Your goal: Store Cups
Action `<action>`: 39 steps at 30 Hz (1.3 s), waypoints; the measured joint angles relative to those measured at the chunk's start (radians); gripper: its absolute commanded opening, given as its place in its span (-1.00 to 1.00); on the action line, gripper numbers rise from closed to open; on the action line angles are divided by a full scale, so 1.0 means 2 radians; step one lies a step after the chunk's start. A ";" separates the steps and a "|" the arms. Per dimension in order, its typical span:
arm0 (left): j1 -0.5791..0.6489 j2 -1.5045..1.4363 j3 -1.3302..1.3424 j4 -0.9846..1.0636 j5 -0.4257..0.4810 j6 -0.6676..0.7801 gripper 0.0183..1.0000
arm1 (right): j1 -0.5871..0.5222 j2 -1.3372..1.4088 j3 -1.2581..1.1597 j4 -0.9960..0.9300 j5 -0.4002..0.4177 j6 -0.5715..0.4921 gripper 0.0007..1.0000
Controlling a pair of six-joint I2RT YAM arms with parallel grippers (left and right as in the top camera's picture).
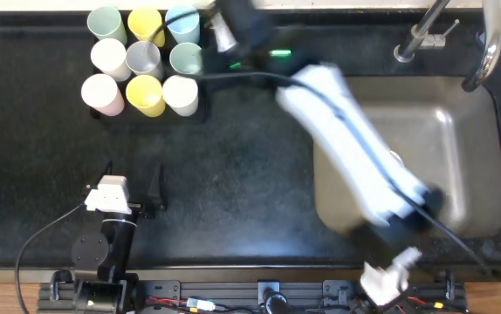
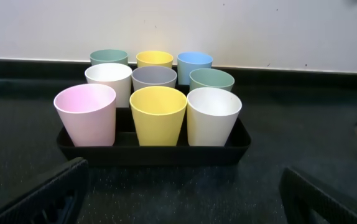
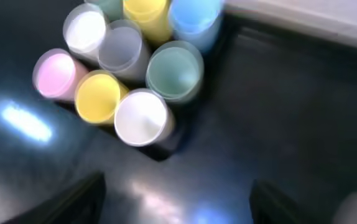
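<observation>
**Nine cups in one tray, both tools released**

The left tool sits low over the black bench and faces the tray. Its two fingers are spread wide with nothing between them. In its wrist view only their tips show, cut off by the edge.

Beyond it, at the far left of the bench by the wall, one black tray holds nine cups. They stand upright, mouths up, in three rows of three, packed close together. By colour there are two yellow, two white, two green, one pink, one grey and one blue.

Left to right, the rows run:
- **Row nearest the left tool:** pink cup, yellow cup, white cup.
- **Middle row:** white, grey, green.
- **Row by the wall:** green, yellow, blue.

In the left wrist view the wall row shows little more than its rims, the rest hidden behind the cups in front. In the top view the tray's edges are hard to tell from the dark bench.

The right arm reaches from its base at the lower right across to the tray's right side. The right tool hangs over bare bench just beside the tray corner that holds the white cup. Its fingers are apart and empty. In the top view this tool is hard to make out. In its own wrist view the wall-row cups are cut off at the edge.

At the right, one steel sink is set into the bench, partly covered by the right arm. One tap stands behind it.
</observation>
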 measured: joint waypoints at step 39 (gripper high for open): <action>0.000 0.000 0.000 0.000 0.000 0.000 1.00 | -0.168 -0.899 -0.974 0.476 0.060 -0.136 1.00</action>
